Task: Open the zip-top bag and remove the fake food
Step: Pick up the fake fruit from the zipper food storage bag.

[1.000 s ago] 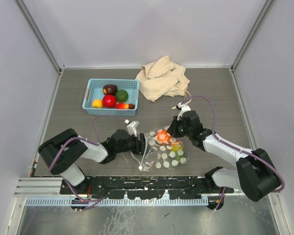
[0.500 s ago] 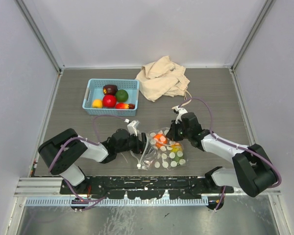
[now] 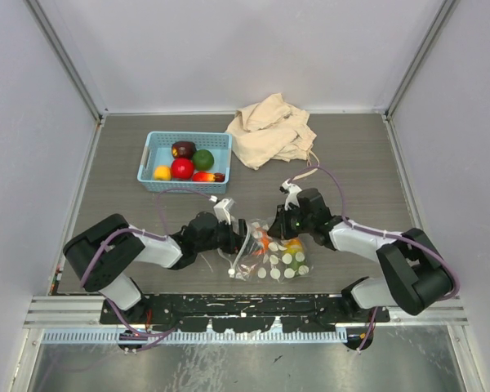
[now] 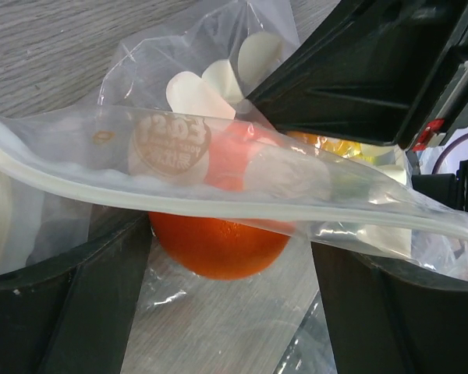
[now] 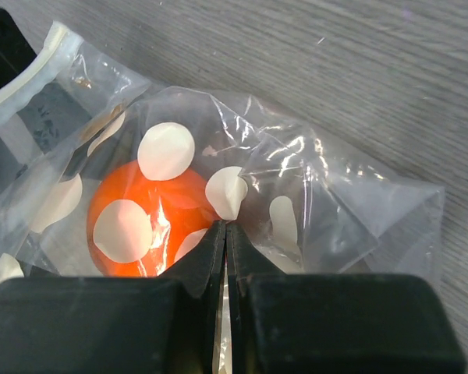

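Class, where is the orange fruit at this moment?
In the top view, the orange fruit sits inside the dotted bag near the table's front middle, between the left tool and the right tool.

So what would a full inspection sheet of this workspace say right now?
Surface: grey wood-grain table, no spills seen.
Job's things: polka-dot zip-top bag lies between the arms, orange fake food and more pieces inside; several fake fruits sit in the light blue basket.
Clutter: crumpled beige cloth bag at the back.
Grippers: left gripper open, the bag's zip strip across its fingers; right gripper shut, pinching the bag's film.
Cables: purple cables loop over both arms.
Surroundings: white walls, metal rail at the near edge.
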Controlling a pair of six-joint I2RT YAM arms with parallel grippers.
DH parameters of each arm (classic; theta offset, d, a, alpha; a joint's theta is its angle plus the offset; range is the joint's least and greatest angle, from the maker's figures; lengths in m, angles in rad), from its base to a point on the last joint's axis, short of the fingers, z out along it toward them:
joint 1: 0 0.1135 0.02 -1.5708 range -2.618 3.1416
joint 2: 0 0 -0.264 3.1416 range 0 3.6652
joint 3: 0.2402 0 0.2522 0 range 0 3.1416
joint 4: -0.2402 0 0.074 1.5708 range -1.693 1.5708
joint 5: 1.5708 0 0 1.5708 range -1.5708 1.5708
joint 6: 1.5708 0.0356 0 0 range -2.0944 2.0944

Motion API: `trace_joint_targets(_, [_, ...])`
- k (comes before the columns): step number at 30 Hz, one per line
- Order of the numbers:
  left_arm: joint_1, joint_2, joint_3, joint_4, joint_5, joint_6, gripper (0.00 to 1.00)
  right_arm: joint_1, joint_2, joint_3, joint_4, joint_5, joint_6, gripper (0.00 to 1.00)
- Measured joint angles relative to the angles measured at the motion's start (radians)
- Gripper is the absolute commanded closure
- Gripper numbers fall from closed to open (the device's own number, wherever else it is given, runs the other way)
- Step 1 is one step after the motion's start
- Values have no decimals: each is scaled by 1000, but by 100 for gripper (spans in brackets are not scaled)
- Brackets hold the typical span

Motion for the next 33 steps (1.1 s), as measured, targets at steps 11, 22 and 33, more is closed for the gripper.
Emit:
trace_joint_targets(11, [-5, -26, 24, -89, -26, 28, 15, 42, 56, 1, 51, -48, 5, 91])
trace_joint_targets(22, [-23, -88, 41, -232, -46, 61, 13, 50, 64, 10, 84, -72, 20, 90])
trace_joint_targets(33, [-40, -90, 82, -306, -66, 68, 5, 65, 64, 10, 117, -95, 40, 90])
